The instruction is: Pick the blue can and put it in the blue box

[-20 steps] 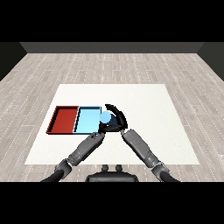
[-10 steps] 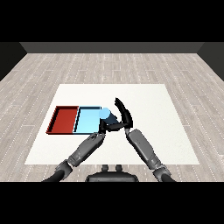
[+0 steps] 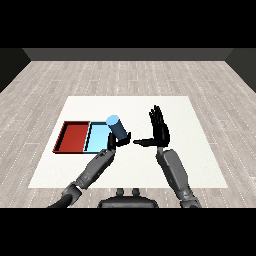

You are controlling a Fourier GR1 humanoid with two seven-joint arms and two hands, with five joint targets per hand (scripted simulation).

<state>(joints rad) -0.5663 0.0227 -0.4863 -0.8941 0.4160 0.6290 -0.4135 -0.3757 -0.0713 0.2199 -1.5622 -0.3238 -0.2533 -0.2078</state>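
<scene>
- Blue cylindrical can, head view: held tilted, pale top leaning away toward the far left, base tucked into the black left hand; carried at the far right corner of the shallow light blue tray, apparently not yet set down inside it.
- Gripped low, by the look of it, so that the body of the can stays clear above the fingers and can go base first into the tray.
- Left hand: fingers curled round the lower part of the can, grey forearm running in from the lower left.
- Just left of those fingers, the light blue tray; beyond it, touching side by side, the flat red rectangular tray, holding nothing visible.
- Black right hand: raised upright, fingers straight and pointing up, thumb stretched sideways toward the can without reaching it; grasping nothing.
- Probably standing clear to leave the left hand room for the placing.
- White table beneath both hands.
</scene>
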